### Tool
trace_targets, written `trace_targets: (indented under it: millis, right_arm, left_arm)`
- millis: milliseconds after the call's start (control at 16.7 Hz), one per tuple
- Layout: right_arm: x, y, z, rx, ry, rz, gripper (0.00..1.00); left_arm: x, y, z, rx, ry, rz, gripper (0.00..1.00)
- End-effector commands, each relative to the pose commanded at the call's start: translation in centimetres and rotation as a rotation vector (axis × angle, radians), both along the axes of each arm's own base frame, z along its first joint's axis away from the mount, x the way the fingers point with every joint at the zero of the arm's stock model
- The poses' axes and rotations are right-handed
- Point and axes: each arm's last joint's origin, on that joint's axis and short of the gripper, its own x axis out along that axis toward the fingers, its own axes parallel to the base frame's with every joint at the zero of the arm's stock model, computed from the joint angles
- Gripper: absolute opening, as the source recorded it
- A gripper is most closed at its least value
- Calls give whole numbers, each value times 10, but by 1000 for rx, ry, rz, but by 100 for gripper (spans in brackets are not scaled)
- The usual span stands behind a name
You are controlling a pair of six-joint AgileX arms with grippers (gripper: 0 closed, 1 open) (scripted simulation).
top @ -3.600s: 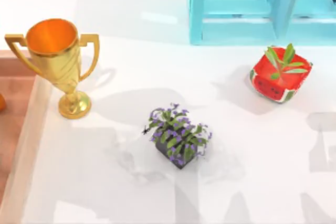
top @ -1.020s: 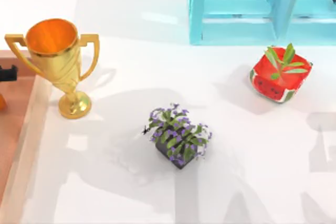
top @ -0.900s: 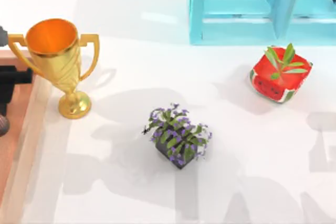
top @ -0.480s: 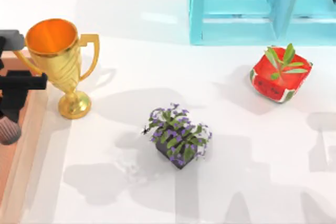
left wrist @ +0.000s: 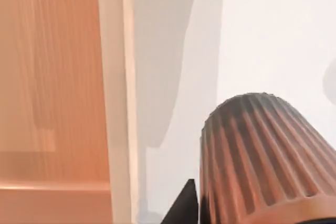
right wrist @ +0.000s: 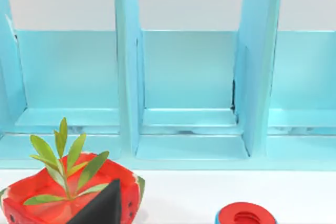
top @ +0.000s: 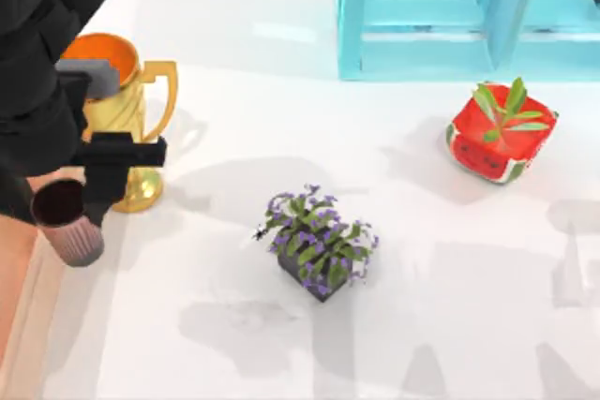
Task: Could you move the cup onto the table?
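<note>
The left gripper (top: 86, 196) is clamped on the cup (top: 67, 223), one dark finger (top: 97, 196) lying against the tumbler's side. The cup hangs upright with its dark maroon mouth up, over the left edge of the table (top: 234, 325), right where the white top meets the pale raised rim (top: 28, 297) of the reddish-brown wooden surface (top: 11, 259). In the left wrist view the ribbed, coppery wall of the cup (left wrist: 257, 156) sits over white tabletop, with the pale rim (left wrist: 116, 77) and the wood (left wrist: 47, 77) just beside it. Whether the cup's base touches the table cannot be told.

The black left arm crosses the upper left corner of the top view and covers part of the gold trophy (top: 141, 110), which stands just behind the gripper and close to the cup.

To the right of the cup the white top lies bare as far as the purple-flowered plant (top: 319, 248) near the middle. The near strip of table below the cup and the plant is bare as well. Well apart, at the right, sits the watermelon planter (top: 500, 133), with the light blue shelf unit (top: 450, 16) along the far edge behind it.

The right wrist view looks at the shelf unit (right wrist: 184, 87), the watermelon planter (right wrist: 68, 198) and a red ring (right wrist: 245, 216) on the table; a dark finger (right wrist: 102, 205) of the right gripper shows there, but how its jaws stand cannot be told.
</note>
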Motion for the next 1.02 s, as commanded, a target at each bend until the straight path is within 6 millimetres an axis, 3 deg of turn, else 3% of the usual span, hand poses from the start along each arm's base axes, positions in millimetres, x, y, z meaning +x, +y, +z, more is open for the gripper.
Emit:
trace_targets:
  millis: [300, 480, 660, 1020]
  right_arm:
    - [0, 0, 0, 0, 0, 0, 100]
    - [0, 0, 0, 0, 0, 0, 100]
    - [0, 0, 0, 0, 0, 0, 100]
    - [0, 0, 0, 0, 0, 0, 100]
  left_arm:
    - [-46, -92, -2, 13, 8, 0, 0]
    - [-80, -128, 0, 8, -7, -4, 0]
    - [-98, -141, 1, -2, -20, -5, 0]
    - [-98, -141, -4, 2, -17, -3, 0]
